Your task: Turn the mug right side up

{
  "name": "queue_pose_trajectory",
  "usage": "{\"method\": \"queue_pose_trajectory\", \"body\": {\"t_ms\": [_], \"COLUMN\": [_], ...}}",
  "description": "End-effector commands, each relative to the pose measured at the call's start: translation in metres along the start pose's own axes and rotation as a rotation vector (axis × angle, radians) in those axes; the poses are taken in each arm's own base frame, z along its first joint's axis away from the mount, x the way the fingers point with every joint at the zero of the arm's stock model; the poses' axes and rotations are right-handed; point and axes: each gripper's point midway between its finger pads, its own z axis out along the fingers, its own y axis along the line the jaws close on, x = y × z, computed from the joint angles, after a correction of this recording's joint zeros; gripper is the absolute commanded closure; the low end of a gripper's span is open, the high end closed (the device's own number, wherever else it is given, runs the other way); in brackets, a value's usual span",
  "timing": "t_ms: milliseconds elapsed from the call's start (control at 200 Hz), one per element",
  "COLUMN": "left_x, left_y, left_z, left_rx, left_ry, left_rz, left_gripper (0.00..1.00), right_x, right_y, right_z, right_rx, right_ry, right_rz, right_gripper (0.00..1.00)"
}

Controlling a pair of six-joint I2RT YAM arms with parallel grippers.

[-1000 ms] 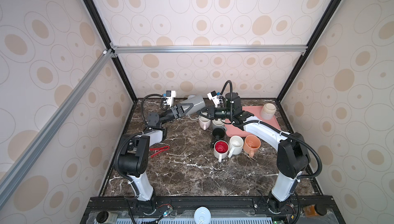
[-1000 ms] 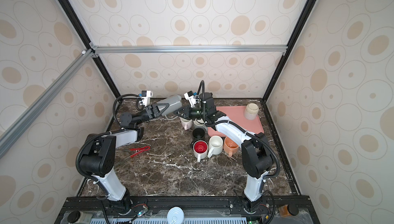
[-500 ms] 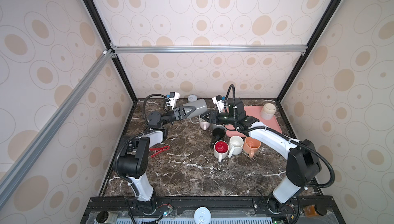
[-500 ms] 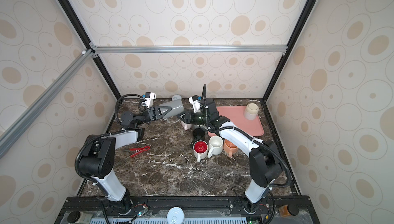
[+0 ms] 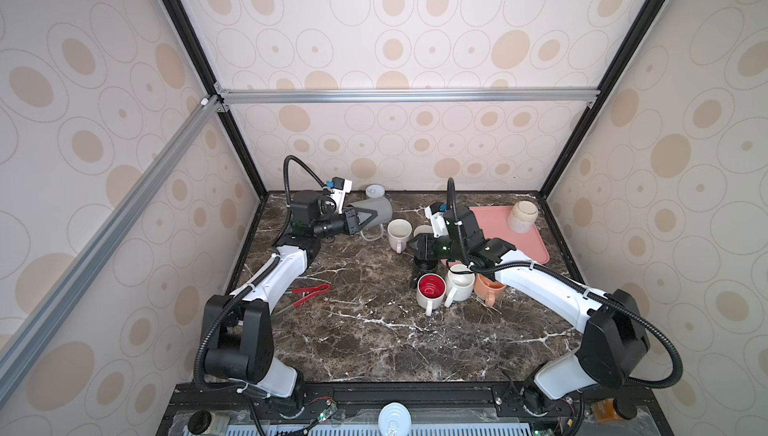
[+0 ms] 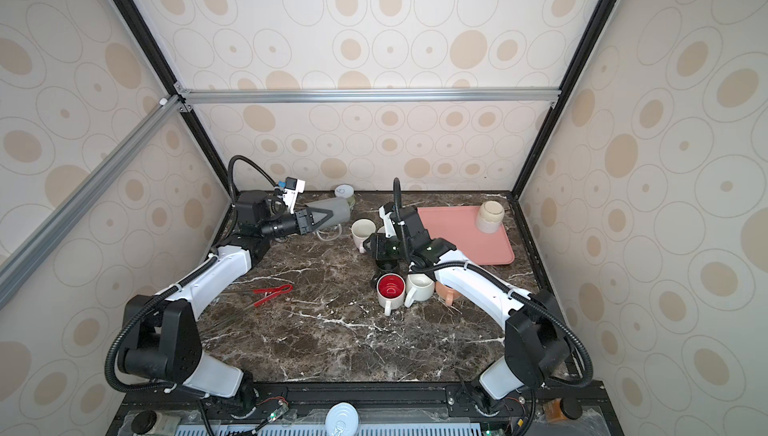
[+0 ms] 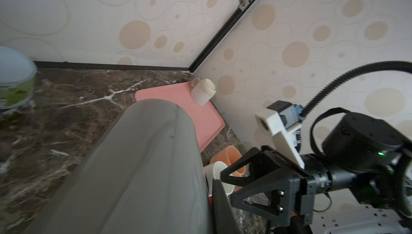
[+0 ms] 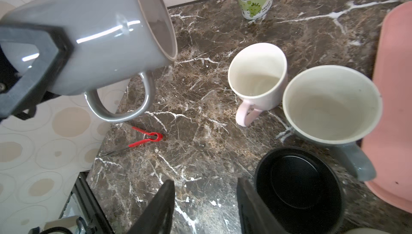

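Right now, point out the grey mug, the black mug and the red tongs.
grey mug (image 8: 100,34), right wrist view, on its outer side wall.
black mug (image 8: 298,179), right wrist view, on its inside floor.
red tongs (image 8: 159,137), right wrist view, on the looped end where the arms join.

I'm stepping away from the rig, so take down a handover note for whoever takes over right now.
Left gripper: jaws shut on the grey mug, held above the table on its side, handle down.
Right gripper: jaws open, empty, next to the black mug.
Done: mug is up and half turned.
Left: tip it upright, set it on the table.
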Motion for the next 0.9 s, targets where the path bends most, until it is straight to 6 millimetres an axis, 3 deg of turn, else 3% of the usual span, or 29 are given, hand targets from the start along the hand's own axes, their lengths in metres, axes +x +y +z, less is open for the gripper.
{"method": "queue_pose_trajectory", "body": {"t_ms": [0, 390, 720, 895], "left_x": [0.004, 0.052, 0.100, 0.121], "left_y": [0.015, 0.040, 0.039, 0.027], "left_z": [-0.016, -0.027, -0.001, 0.023], "left_rx": [-0.197, -0.491, -0.531, -0.485], "left_ry": [0.072, 0.281, 0.458, 0.524], "left_rz": [0.140, 0.240, 0.289, 0.309], "left_gripper": [1.00, 1.00, 1.00, 1.00], "right_x": [-0.002, 0.002, 0.004, 0.003], "right_y": [-0.008, -0.025, -0.055, -0.070], "right_z": [-0.016, -0.028, -0.050, -0.062], "right_rx": [0.072, 0.166, 0.331, 0.393], "right_ry": [-0.030, -0.042, -0.070, -0.082], "right_rz": [-0.027, -0.016, 0.003, 0.028], "right_gripper": [0.51, 0.51, 0.50, 0.49]}}
